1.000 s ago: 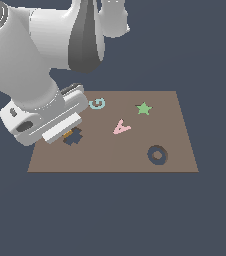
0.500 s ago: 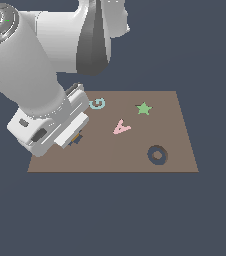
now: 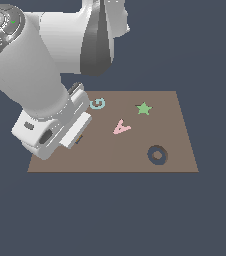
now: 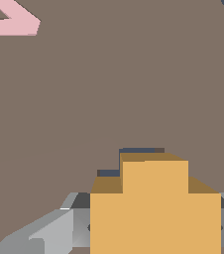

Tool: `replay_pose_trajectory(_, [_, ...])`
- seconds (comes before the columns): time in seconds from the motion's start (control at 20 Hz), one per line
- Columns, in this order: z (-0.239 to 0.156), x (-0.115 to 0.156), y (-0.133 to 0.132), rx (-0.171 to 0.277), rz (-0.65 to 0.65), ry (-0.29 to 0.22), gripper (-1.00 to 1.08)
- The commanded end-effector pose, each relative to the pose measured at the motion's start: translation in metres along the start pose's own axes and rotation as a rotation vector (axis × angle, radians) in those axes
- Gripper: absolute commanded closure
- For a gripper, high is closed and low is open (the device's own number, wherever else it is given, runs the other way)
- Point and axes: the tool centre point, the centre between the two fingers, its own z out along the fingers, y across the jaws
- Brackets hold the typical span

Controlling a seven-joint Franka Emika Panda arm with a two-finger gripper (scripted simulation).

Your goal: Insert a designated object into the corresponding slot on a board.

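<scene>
Between my gripper's grey fingers sits the orange cross piece, clamped from both sides so that its stepped lobes fill the near part of the wrist view. Just past the piece's far lobe I see a thin sliver of the dark cross slot, with another dark strip showing beside one shoulder of the piece, so the piece stands right over the cutout and covers nearly all of it; I cannot tell whether it is seated or only resting above. Around it lies the plain brown board, and farther off on that surface a corner of the pink A-shaped piece shows. From the exterior view, the white hand of the arm is tilted down over the board's corner at the exterior view's left, hiding the fingers and almost all of the orange piece, of which only a small dark-orange edge peeks out under the hand. Near the wrist lies a pale blue curled shape. Toward the middle I see the pink A-shaped piece, beyond it the green star, and nearer the exterior view's right the dark ring-shaped cutout, well apart from the hand.
</scene>
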Motion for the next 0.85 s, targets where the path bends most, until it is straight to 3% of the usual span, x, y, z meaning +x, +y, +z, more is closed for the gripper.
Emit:
replay_pose_trajectory(0.0, [0.0003, -0.0002, 0.0001, 0.000, 0.000, 0.000, 1.08])
replay_pose_trajectory(0.3, [0.0097, 0.0001, 0.0006, 0.000, -0.004, 0.000, 1.08])
replay_pose_trajectory(0.35, [0.0097, 0.0001, 0.0006, 0.000, -0.004, 0.000, -0.92])
replay_pose_trajectory(0.8, [0.0097, 0.0001, 0.0006, 0.000, -0.004, 0.000, -0.92])
